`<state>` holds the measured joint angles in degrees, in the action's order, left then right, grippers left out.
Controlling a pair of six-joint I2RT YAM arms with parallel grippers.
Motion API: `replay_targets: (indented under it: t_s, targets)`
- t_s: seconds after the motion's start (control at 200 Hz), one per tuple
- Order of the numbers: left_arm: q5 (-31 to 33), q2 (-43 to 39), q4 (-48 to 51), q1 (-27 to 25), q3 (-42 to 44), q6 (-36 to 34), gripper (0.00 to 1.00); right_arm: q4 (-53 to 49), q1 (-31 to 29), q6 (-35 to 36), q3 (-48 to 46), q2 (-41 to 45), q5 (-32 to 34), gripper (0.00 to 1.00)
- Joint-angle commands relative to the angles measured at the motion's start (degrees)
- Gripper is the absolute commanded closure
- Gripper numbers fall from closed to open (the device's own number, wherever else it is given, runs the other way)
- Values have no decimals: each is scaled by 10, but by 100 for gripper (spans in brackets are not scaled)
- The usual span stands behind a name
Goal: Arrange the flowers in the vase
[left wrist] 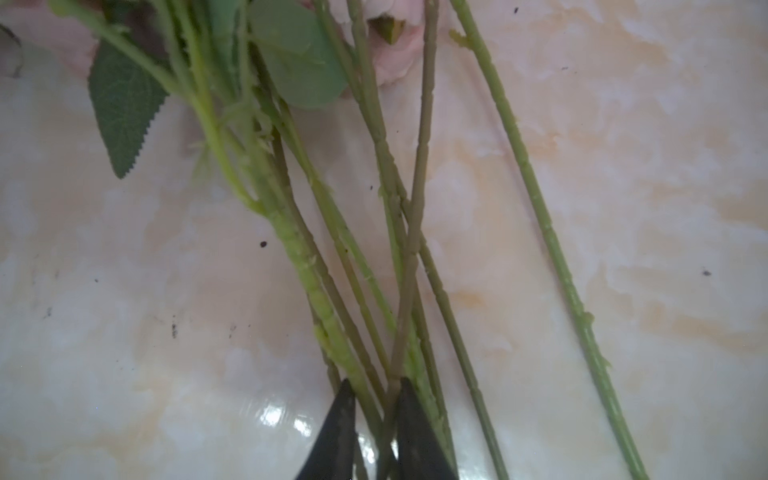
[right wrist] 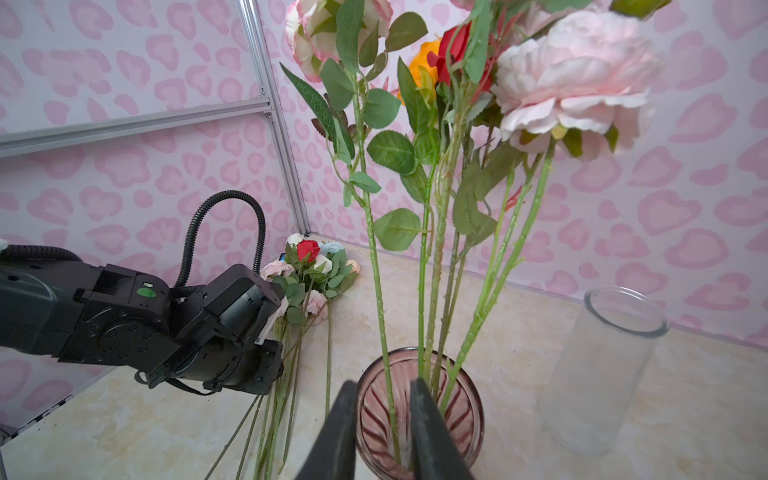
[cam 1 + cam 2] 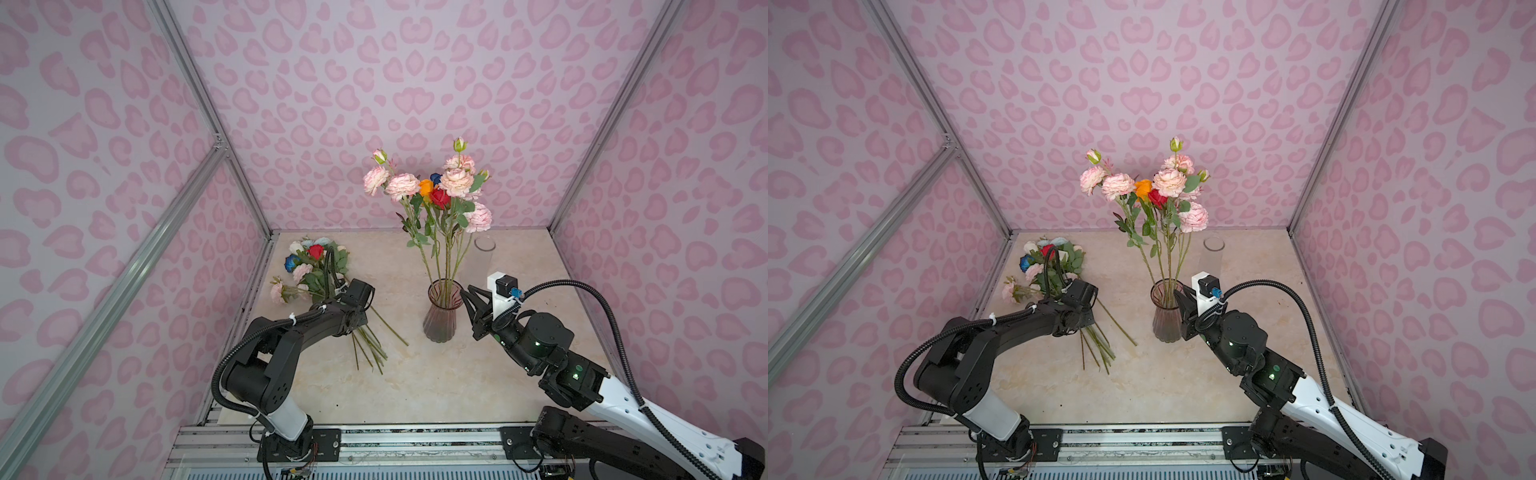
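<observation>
Flowers are lying in two groups: a loose bunch (image 3: 316,270) is resting flat on the marbled surface (image 3: 415,382) toward the left rear corner, stems fanning toward the front, while a second group (image 3: 432,195) is standing upright in the ribbed pink-tinted vase (image 3: 441,320) near the middle of the surface. In both top views the standing group is showing pale pink, orange and red heads, and in the top left view a dark blue one too; the lying bunch is showing red, blue, white and pink heads. A clear glass cylinder (image 3: 484,253) is standing empty just behind and to the right of the vase, apart from it. The left gripper (image 1: 374,415) is reaching down over the stems of the lying bunch; in the left wrist view its jaws are standing nearly together with a couple of green stems (image 1: 395,332) passing between them, seemingly pinched, though firm contact is not clearly showing. The right gripper (image 2: 382,419) is hovering at the right side of the vase at rim height; in the right wrist view its jaws are standing a narrow gap apart in front of the rim, with one stem (image 2: 380,291) visible through the gap behind them, and are holding nothing.
</observation>
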<state>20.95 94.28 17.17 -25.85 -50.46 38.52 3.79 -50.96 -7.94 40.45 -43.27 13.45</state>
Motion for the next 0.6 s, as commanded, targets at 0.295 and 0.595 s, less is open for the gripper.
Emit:
replay_targets:
  t_s: [0.295,0.595]
  targets:
    - [-8,-43,23,-2,9,0,79,19,4,-10,-12,-3,-4,75]
    - [-25,-68,27,-7,40,5,77,19,4,-15,-10,-8,-9,75]
